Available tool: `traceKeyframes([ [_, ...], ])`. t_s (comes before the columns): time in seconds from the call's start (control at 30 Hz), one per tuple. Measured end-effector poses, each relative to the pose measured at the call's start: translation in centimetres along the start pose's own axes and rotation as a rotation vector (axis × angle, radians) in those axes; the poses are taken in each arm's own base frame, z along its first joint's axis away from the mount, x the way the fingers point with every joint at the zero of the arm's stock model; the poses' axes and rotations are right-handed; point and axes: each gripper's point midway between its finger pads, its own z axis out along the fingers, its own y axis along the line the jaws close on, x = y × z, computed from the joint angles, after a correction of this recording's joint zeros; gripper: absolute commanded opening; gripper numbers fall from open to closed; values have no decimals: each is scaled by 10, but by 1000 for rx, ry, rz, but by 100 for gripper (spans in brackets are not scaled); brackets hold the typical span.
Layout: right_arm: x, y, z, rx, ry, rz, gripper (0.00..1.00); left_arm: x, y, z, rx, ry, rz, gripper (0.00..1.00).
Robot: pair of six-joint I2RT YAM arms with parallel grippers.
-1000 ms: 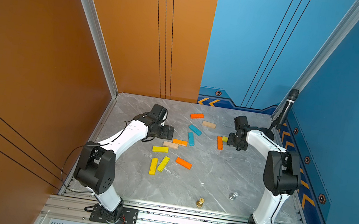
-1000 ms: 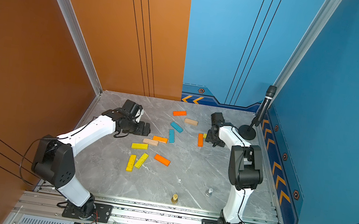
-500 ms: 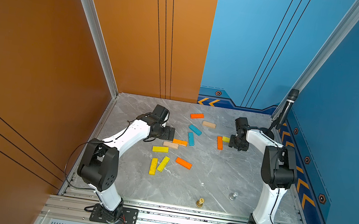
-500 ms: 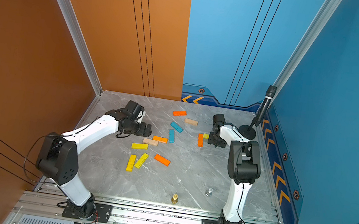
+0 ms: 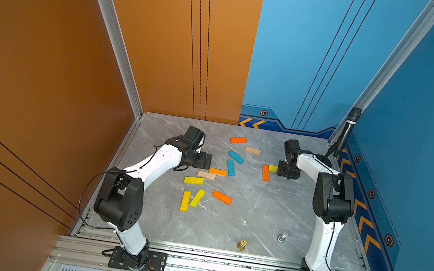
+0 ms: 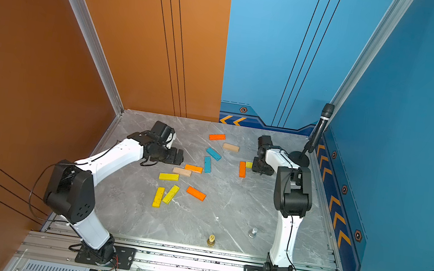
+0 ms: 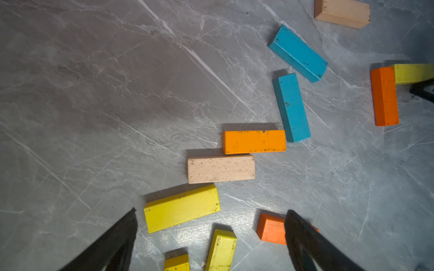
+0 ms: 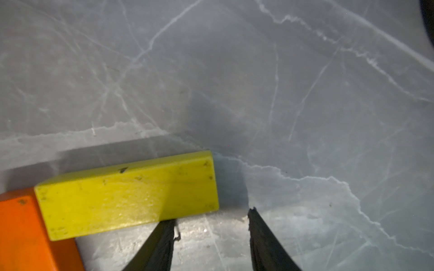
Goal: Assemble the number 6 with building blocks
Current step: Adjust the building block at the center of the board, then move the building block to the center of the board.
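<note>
1. None of the number 6 reads as a digit yet. The nearest thing to a start is one corner: a yellow block (image 8: 126, 197) butted against the end of an orange block (image 8: 21, 230). This pair lies closer to the microphone (image 5: 348, 129) than any other plank does. I judge the task barely begun, with almost every stroke of the figure left to lay.
2. Twelve building blocks (image 5: 206, 175) show in both top views: four yellow, four orange (one paler), two teal and two tan. All lie flat on the tabletop (image 5: 256, 215). Apart from the corner pair, they are scattered loosely, farther from the microphone.
3. The right gripper (image 8: 212, 215) sits low between that corner pair and the microphone. Its jaws are partly parted with only bare tabletop between them, so it holds nothing. One finger rests against the yellow block's long side.
4. The left gripper (image 7: 211, 211) is spread wide and empty. It hangs over the end of the scatter farthest from the microphone.
5. Two chess-like pieces, one gold piece (image 5: 241, 244) and one silver piece (image 5: 282, 236), stand well apart from the microphone. They play no part in the digit.
</note>
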Motion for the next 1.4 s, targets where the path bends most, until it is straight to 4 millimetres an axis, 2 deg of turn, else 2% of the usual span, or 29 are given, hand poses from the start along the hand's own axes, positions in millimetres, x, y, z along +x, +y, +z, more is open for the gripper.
traceKeyframes([
  [0.4,0,3,-5,-19,9,-6,52,1,0,2,-2,6,0,98],
  [0.5,-2,6,-21,-46,-9,-3,54,0,0,1,-1,4,0,98],
  [0.6,-10,12,-46,-82,-57,3,57,-1,0,1,0,0,0,98],
  [0.73,-16,38,-71,-136,-110,-32,62,-3,-1,0,1,-4,0,98],
  [0.87,-26,80,-77,-189,-137,-94,74,-2,-3,0,3,-3,5,98],
  [0.97,-35,105,-74,-216,-152,-120,83,-1,-5,0,4,-1,10,98],
  [1.13,-61,137,-53,-232,-181,-111,100,-2,-6,0,4,-2,14,98],
  [1.4,-90,183,-15,-234,-232,-66,99,-1,-5,0,3,1,14,98],
])
